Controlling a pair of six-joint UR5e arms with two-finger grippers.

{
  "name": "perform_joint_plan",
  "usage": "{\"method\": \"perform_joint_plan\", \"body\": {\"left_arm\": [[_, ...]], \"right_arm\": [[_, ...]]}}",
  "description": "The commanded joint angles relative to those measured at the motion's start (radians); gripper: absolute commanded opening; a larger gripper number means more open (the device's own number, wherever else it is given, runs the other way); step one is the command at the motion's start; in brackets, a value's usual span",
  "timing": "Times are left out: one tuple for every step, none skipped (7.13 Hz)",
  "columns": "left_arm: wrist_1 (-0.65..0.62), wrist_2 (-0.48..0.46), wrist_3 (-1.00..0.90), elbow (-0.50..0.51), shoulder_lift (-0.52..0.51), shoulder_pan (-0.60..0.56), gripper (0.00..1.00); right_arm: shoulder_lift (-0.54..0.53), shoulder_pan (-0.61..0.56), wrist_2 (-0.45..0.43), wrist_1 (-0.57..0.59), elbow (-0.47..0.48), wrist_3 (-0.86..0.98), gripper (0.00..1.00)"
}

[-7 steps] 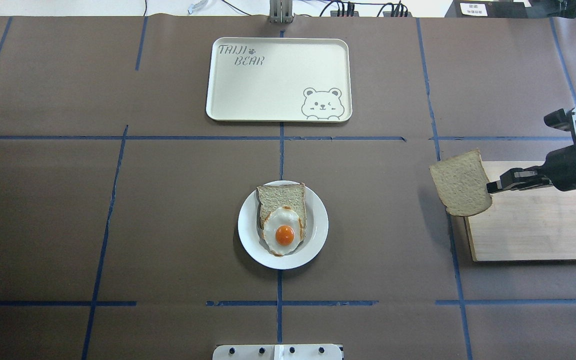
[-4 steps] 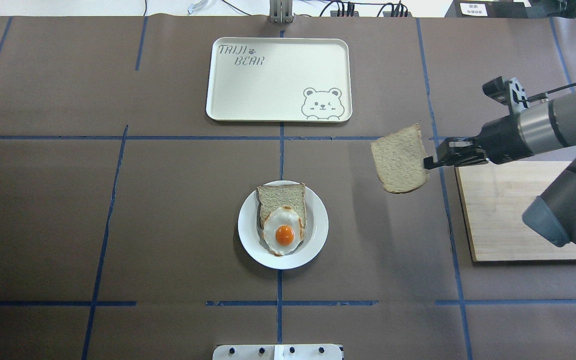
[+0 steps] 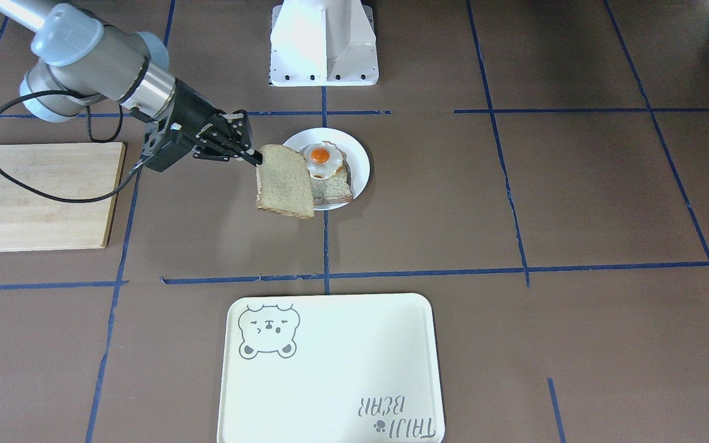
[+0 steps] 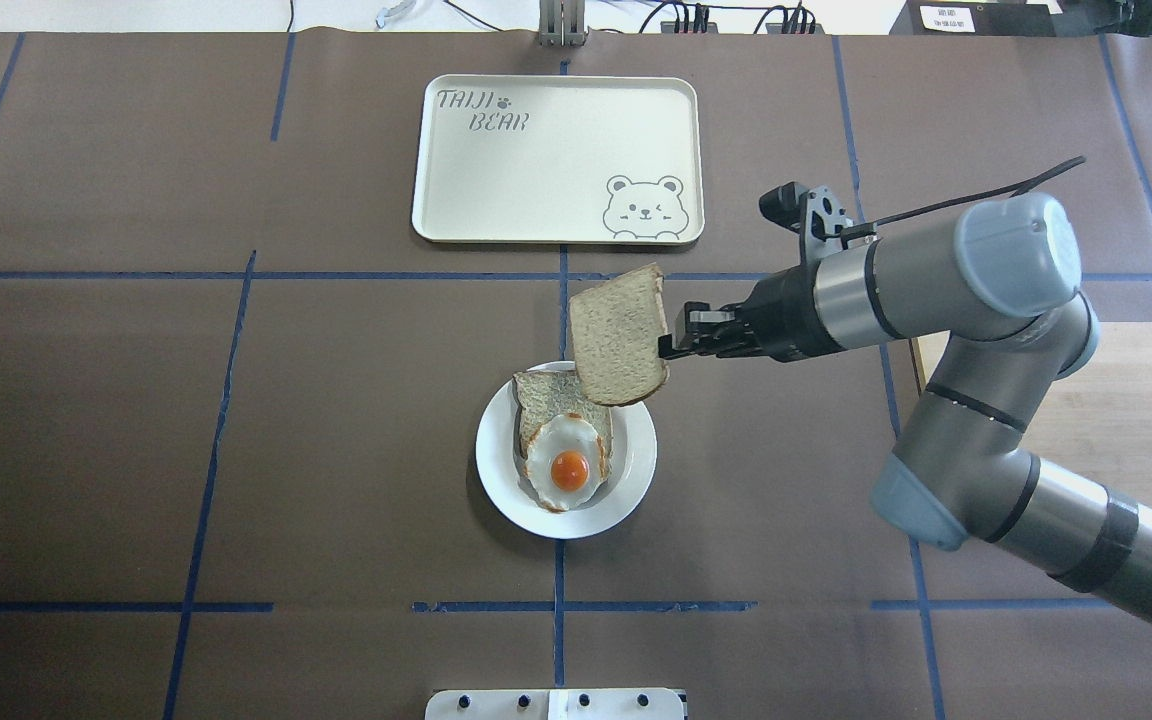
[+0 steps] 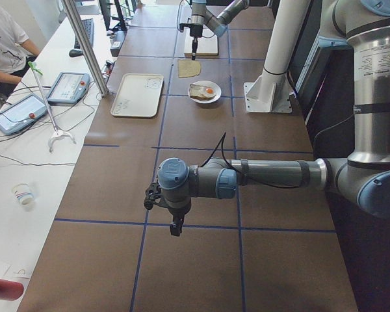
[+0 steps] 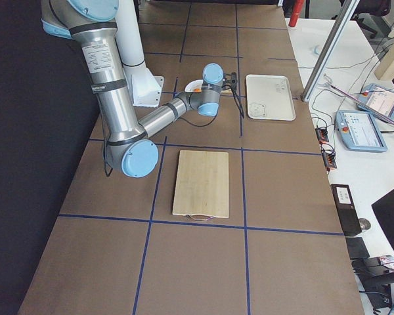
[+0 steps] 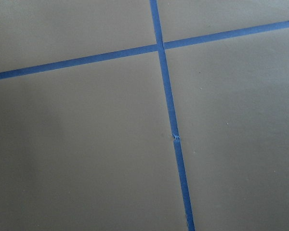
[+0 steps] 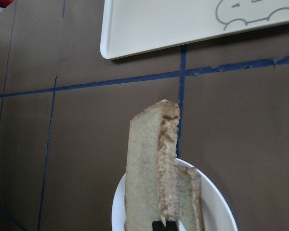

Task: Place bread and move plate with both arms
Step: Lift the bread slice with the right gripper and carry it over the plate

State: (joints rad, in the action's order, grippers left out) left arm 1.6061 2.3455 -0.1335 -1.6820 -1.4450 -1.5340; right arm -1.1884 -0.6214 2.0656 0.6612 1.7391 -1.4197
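One slice: bread [image 4: 619,335] pinched at its edge by R gripper [image 4: 671,345], hanging tilted over the plate [image 4: 496,470] rim, far right-arm side; egg toast [image 4: 536,395] lies just robot-ward. L gripper [image 5: 175,231]: can't tell.

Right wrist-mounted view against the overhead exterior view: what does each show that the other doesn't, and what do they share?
Only the wrist view shows the bread edge-on, its dark crust facing the camera. Only the overhead view shows the fried egg on the toast, the right gripper pinching the bread's edge, the wooden board and the whole tray with its bear. Both show the bread, the plate with toast on it, part of the tray and blue tape lines.
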Motion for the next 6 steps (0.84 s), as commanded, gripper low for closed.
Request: {"method": "perform_joint_plan", "body": {"left_arm": [[0.000, 0.000, 0.000, -0.001, 0.000, 0.000, 1.00], [0.000, 0.000, 0.000, -0.001, -0.002, 0.000, 1.00], [0.000, 0.000, 0.000, 0.001, -0.002, 0.000, 1.00], [0.000, 0.000, 0.000, 0.001, -0.002, 0.000, 1.00], [0.000, 0.000, 0.000, -0.001, -0.002, 0.000, 1.00], [0.000, 0.000, 0.000, -0.001, -0.002, 0.000, 1.00]], "right_arm": [[0.053, 0.093, -0.096, 0.006, -0.022, -0.004, 0.00], [0.052, 0.120, -0.110, 0.006, -0.024, -0.002, 0.00], [0.044, 0.132, -0.110, 0.005, -0.023, 0.001, 0.00], [0.038, 0.143, -0.111, 0.005, -0.023, -0.001, 0.00], [0.032, 0.150, -0.111, 0.005, -0.027, 0.001, 0.00], [0.029, 0.150, -0.111, 0.005, -0.030, 0.002, 0.00]]}}
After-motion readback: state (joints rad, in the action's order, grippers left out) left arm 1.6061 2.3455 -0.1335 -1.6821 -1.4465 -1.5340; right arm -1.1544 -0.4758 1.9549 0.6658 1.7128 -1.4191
